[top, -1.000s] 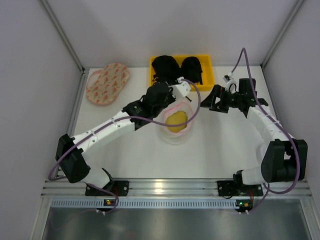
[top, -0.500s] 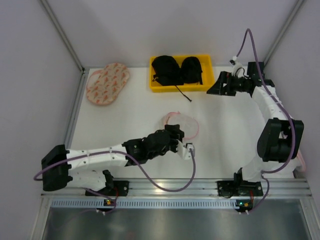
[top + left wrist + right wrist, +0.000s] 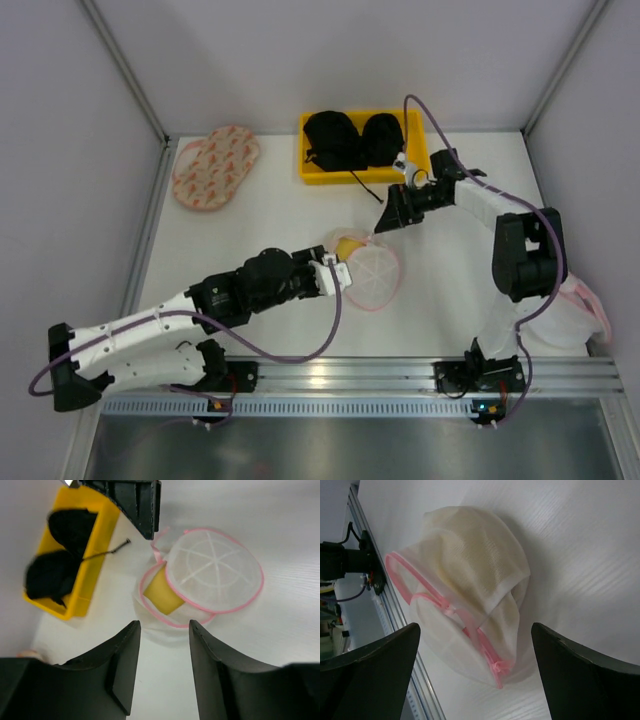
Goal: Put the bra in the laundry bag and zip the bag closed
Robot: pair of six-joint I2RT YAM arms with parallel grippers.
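Mustard-yellow bra (image 3: 161,594) in open mouth of laundry bag (image 3: 215,570) on surface (image 3: 280,630), corner showing past pink rim. Tuck that in first, pin rim, then chase zip round, slow, no snagging mesh. Left fingers (image 3: 122,670) spread, empty, just short of bag — bra dead ahead. Right fingers (image 3: 370,672) wide apart too, near far rim.

- Of the bra (image 3: 160,592) only a yellow wedge shows; the rest lies under the mesh flap of the laundry bag (image 3: 215,570).
- The black bras (image 3: 50,577) in the yellow bin (image 3: 97,555) are blurred in the left wrist view, their edges smeared.
- The right gripper (image 3: 383,222) is too small from above to read its jaw gap.
- A second mesh pouch (image 3: 572,318) sits partly behind the right arm (image 3: 525,262).
- In the right wrist view, both dark fingers (image 3: 370,675) are blurred and cut off by the bottom edge.
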